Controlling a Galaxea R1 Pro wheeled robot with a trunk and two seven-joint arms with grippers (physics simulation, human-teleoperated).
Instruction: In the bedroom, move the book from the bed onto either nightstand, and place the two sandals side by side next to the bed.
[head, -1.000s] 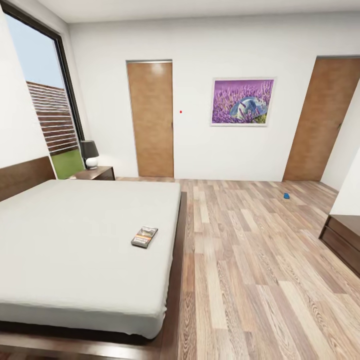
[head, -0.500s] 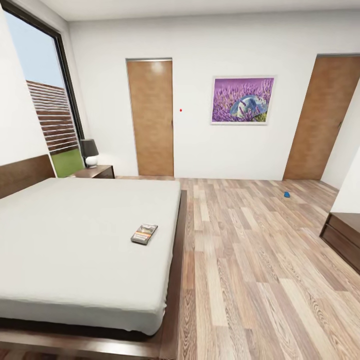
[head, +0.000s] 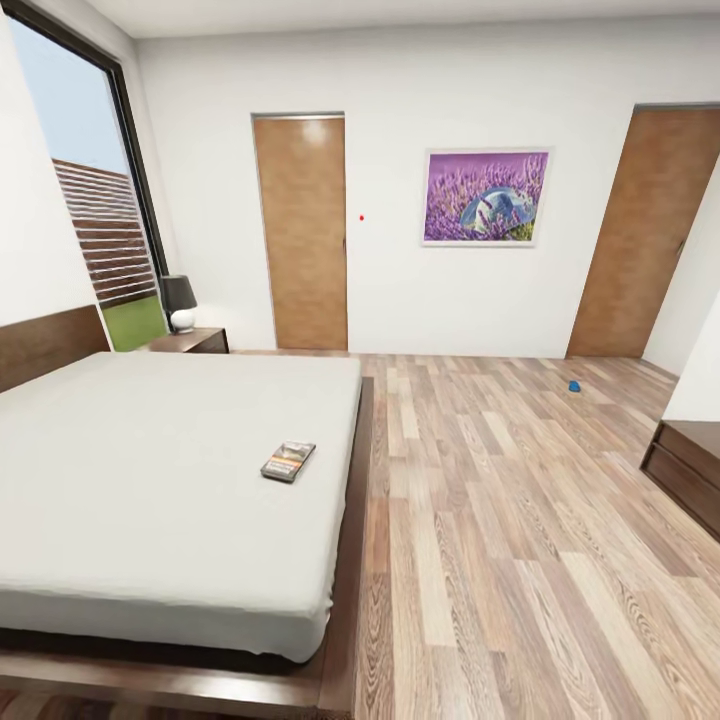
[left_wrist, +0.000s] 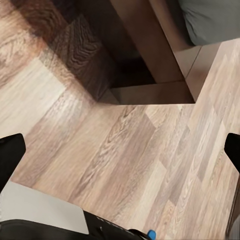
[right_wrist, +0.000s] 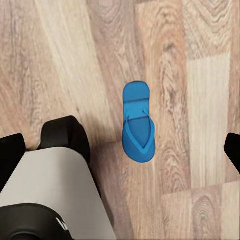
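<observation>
The book (head: 288, 461) lies flat on the pale grey mattress of the bed (head: 150, 480), close to its right edge. Beyond the bed's far corner stands a nightstand (head: 200, 341). One blue sandal (head: 574, 386) rests far off on the floor near the right-hand door. Another sandal (right_wrist: 138, 129) lies flat on the planks in the right wrist view, below my open right gripper (right_wrist: 121, 152), which holds nothing. My left gripper (left_wrist: 120, 152) hangs open over bare floor beside the corner of the bed's dark frame (left_wrist: 145, 55).
A lamp (head: 180, 302) stands on the nightstand. A long low dark cabinet (head: 688, 472) juts in at the right edge. Two brown doors (head: 302, 232) are shut in the far wall. My grey and black base (right_wrist: 55, 190) sits close to the near sandal. Wide wood floor runs right of the bed.
The whole head view has shifted slightly, so bed, book and far sandal sit a little higher in the picture. Nothing itself has visibly moved.
</observation>
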